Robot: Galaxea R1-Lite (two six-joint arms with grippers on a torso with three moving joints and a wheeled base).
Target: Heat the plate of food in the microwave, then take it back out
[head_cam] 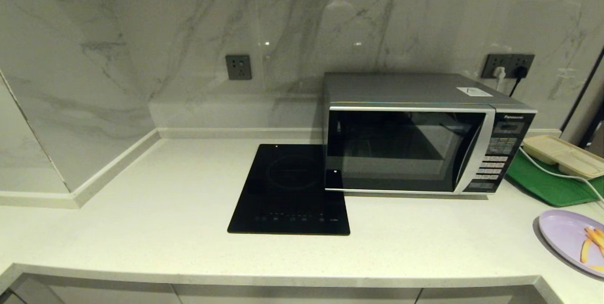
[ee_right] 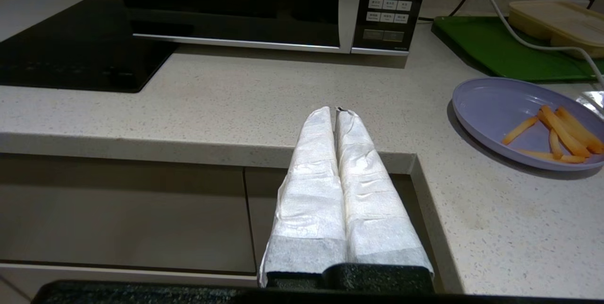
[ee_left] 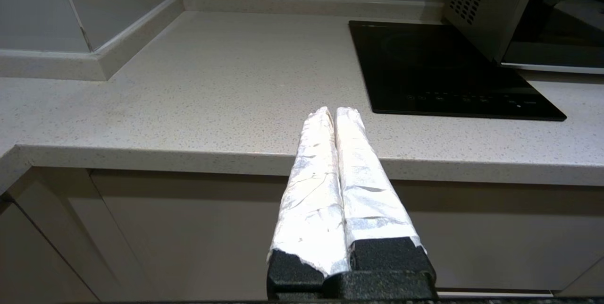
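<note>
Closed microwave (head_cam: 415,146) at centre frame on the bench (head_cam: 165,228), plate (head_cam: 564,235) at lower right; both end effectors, left (ee_left: 334,113) and right (ee_right: 334,111), pressed closed, empty

The left gripper (ee_left: 334,111) is hanging low and level, its two white-wrapped fingers (ee_left: 311,172) pressing together along their whole length and gripping nothing. The right gripper (ee_right: 336,110) is sitting in the same pose, its wrapped fingers (ee_right: 363,186) likewise meeting tip to tip, empty. Neither arm is showing in the head view.
</note>
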